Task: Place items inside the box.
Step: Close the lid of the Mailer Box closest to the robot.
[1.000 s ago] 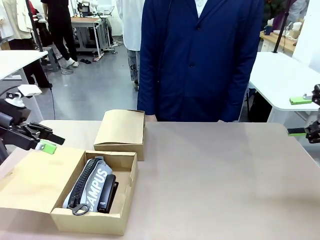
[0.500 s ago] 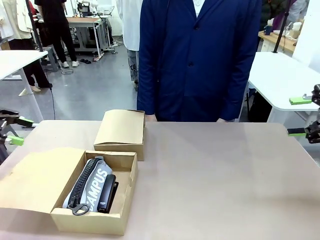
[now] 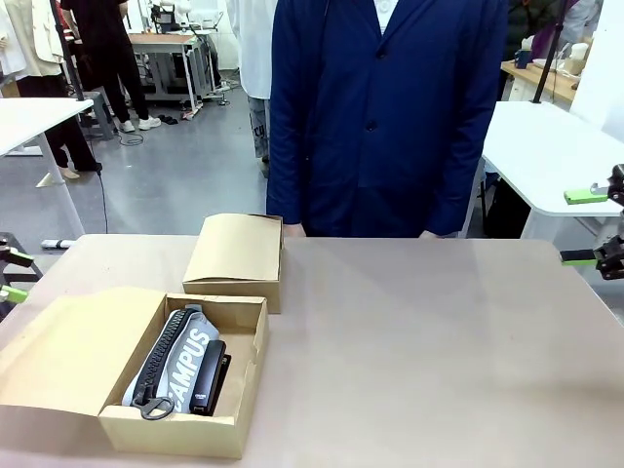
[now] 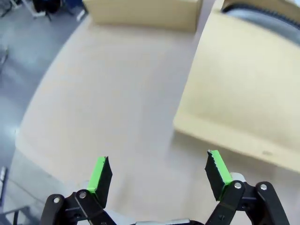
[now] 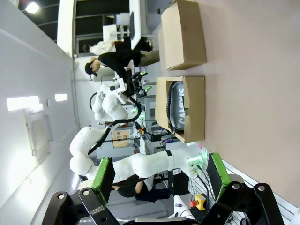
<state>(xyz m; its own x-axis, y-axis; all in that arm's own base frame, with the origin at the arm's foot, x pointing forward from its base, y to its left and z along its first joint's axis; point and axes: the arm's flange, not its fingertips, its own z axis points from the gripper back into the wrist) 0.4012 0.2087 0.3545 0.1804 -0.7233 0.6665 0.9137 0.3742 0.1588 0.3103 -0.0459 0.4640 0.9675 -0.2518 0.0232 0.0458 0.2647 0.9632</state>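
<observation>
So the left gripper (image 4: 157, 172) sat wide open and empty at the worktop's (image 3: 419, 331) left edge, nearest the open box (image 3: 146, 429) already holding the pouch (image 3: 185, 366) and stapler (image 3: 210, 375); right gripper (image 3: 595, 226) open, empty, far right.

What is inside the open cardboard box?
In the open box: a grey-blue case with a black zip, and a black stapler beside it. Anything beneath them is covered.

front faces person, wrists share box (image 3: 185, 366)
</observation>
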